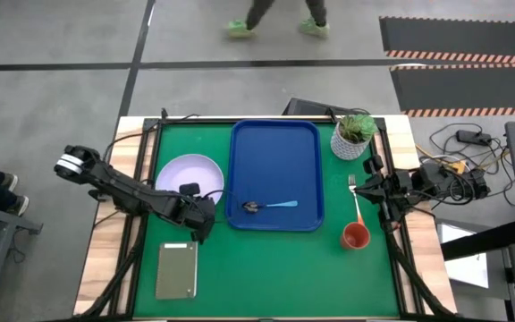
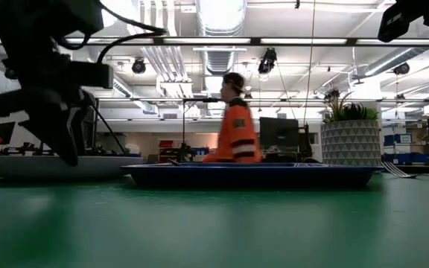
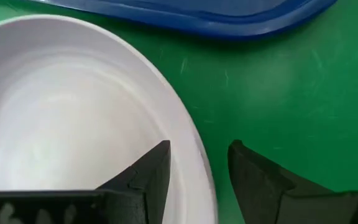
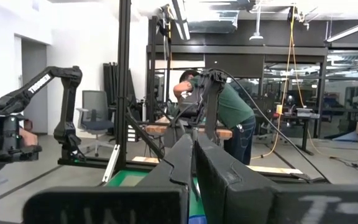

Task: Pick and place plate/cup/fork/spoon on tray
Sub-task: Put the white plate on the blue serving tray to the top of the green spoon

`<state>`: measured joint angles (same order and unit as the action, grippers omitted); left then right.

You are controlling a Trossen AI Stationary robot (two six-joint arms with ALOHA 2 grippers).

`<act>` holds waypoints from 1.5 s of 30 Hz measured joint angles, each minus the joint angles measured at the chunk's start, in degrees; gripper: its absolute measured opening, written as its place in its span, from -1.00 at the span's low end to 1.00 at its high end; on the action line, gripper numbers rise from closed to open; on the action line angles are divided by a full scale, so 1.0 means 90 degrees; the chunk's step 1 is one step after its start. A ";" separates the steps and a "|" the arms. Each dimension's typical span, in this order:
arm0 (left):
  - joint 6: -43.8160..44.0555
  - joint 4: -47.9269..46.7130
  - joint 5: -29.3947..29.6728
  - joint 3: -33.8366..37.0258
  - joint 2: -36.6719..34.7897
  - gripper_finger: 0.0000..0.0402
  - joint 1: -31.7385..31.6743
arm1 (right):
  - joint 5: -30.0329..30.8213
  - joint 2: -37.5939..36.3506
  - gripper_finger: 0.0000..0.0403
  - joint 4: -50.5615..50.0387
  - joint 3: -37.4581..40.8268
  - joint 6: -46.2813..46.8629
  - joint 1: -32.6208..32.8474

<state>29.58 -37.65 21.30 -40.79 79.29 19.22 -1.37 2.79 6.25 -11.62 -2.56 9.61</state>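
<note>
While both arms are hanging over the green table point(image 1: 266, 268):
Tray point(image 1: 275, 152): lying mid-table, carrying the spoon point(image 1: 271, 206).
Plate point(image 1: 186, 172): sitting just beside the tray.
Left gripper point(image 3: 199, 163): straddling the plate's rim, narrowly parted.
Right gripper point(image 4: 193, 155): closed, raised near the fork point(image 1: 356, 201) and cup point(image 1: 355, 236).

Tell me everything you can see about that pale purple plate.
The plate is round, shallow and pale lavender, smooth like plastic, and looks empty. It lies flat on the green table, just left of the blue tray and apart from it. The left hand is open, with one finger over the plate's inside and the other outside its rim.
</note>
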 joint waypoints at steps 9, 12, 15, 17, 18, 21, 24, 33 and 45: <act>0.0000 0.0088 0.0026 0.0206 0.0225 -0.35 0.0000 | 0.0000 0.0000 -0.96 -0.0004 0.0000 -0.0001 0.0000; 0.0000 0.0143 0.0034 0.0205 0.0288 -0.50 0.0000 | 0.0000 0.0000 -0.96 -0.0002 0.0000 0.0005 -0.0001; 0.0000 0.0131 0.0032 0.0194 0.0325 -0.71 0.0000 | 0.0000 0.0000 -0.96 -0.0001 0.0000 0.0026 -0.0002; 0.0004 0.0134 0.0047 0.0164 0.0318 -0.86 0.0000 | 0.0000 0.0000 -0.96 -0.0004 0.0000 0.0009 0.0000; 0.0014 0.0119 0.0073 0.0154 0.0310 -0.92 0.0000 | 0.0000 0.0000 -0.96 -0.0004 0.0000 0.0010 -0.0001; 0.0004 0.0083 0.0146 0.0054 0.0274 -0.96 -0.0004 | 0.0000 0.0000 -0.96 -0.0004 0.0000 0.0009 0.0000; 0.0005 -0.0091 0.0225 -0.0175 0.0274 -0.98 0.0002 | 0.0000 0.0000 -0.96 -0.0001 0.0000 0.0051 0.0000; -0.0044 -0.1315 0.0986 -0.1261 0.0274 -1.00 0.0010 | 0.0000 0.0000 -0.96 -0.0005 0.0000 0.0011 -0.0001; -0.2438 0.1262 0.1688 -0.2182 0.0555 -1.00 -0.0131 | -0.0002 0.0000 -0.96 -0.0002 0.0000 0.0004 -0.0002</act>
<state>7.65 -26.29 36.49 -60.43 84.28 18.04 -1.39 2.79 6.23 -11.62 -2.52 9.58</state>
